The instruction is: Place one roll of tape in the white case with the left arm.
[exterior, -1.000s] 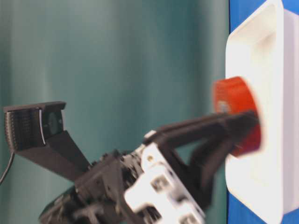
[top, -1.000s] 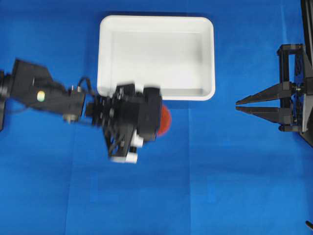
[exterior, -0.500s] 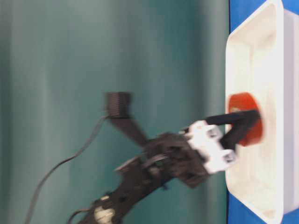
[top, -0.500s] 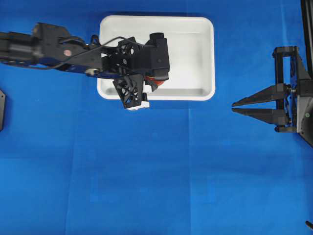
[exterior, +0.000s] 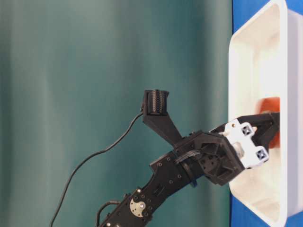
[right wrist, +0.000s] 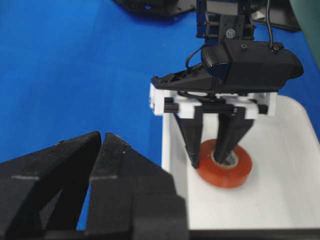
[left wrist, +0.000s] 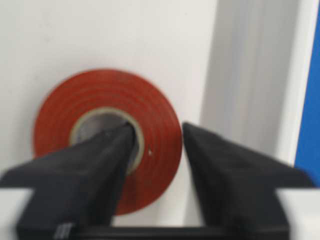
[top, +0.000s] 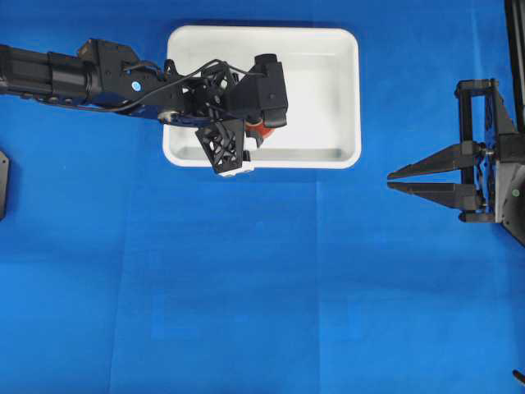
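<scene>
Left wrist view gives what the overhead cannot: the tape (left wrist: 107,137) lies flat on the floor of the case (left wrist: 150,40), and the left gripper (left wrist: 155,145) stands parted around one side of the ring, one finger (left wrist: 107,150) in the pale core, the other (left wrist: 210,150) outside the rim with a sliver of white showing between it and the tape, so the fingers are open, not clamping. Overhead, the left arm (top: 74,74) covers most of the tape, leaving only a red scrap by the case's near wall, near its middle; the case itself sits at the far edge of the blue tabletop (top: 262,287). The right wrist view shows the right gripper (right wrist: 101,142) with fingers pressed together, closed on nothing. Count: one tape, one case, two arms.
</scene>
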